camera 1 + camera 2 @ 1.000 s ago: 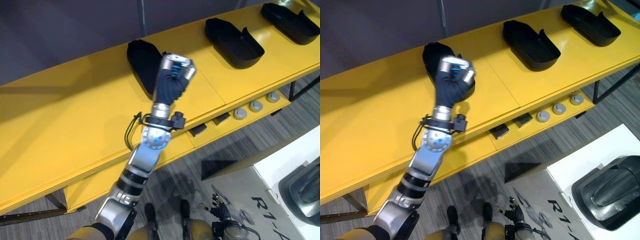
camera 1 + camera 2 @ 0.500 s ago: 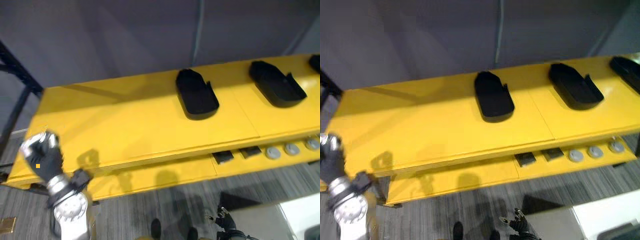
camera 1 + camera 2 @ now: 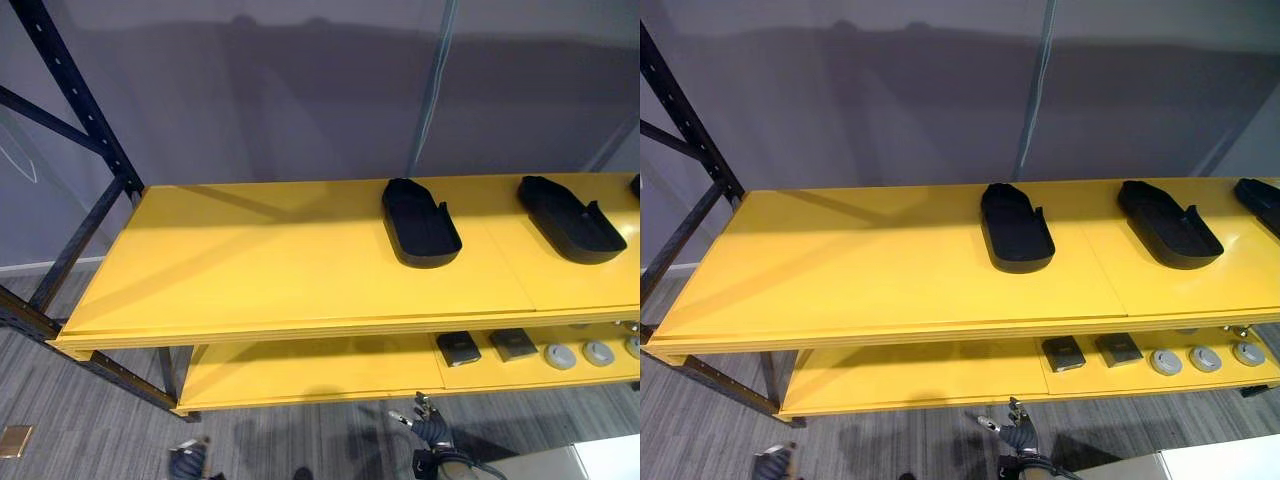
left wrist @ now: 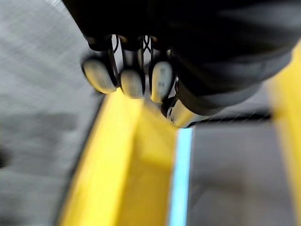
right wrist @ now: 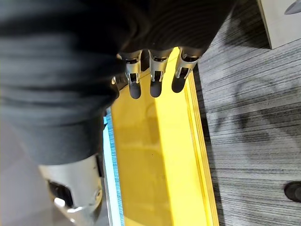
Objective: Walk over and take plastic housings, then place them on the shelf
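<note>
I have the yellow shelf (image 3: pixel 250 260) square in front of me in the head cameras. Three black housings lie open side up on its top board, all on the right half and well apart from one another. The left housing (image 3: pixel 420 222) sits just right of the board's middle, with its long side running near to far. The middle housing (image 3: pixel 570 218) lies further right, slightly angled. The right housing (image 3: pixel 1262 203) is cut off by the picture's edge. The left half of the top board is bare yellow.

On the lower board (image 3: pixel 300 365), toward the right, two small dark boxes (image 3: pixel 458 348) sit side by side. A row of grey discs (image 3: pixel 560 356) lies just right of them. A dark rack post (image 3: pixel 80 100) rises at the shelf's far left corner, a grey wall (image 3: pixel 300 90) stands behind, and grey carpet (image 3: pixel 100 420) runs along the near side.

My right hand (image 5: pixel 155 75) hangs low with its fingers (image 5: pixel 135 82) straight and relaxed. It holds nothing, and past it I see a yellow board and carpet. My left hand (image 4: pixel 132 80) is also down by a yellow edge, but its wrist picture is blurred and I cannot tell how far open it is. Neither hand touches a housing.
</note>
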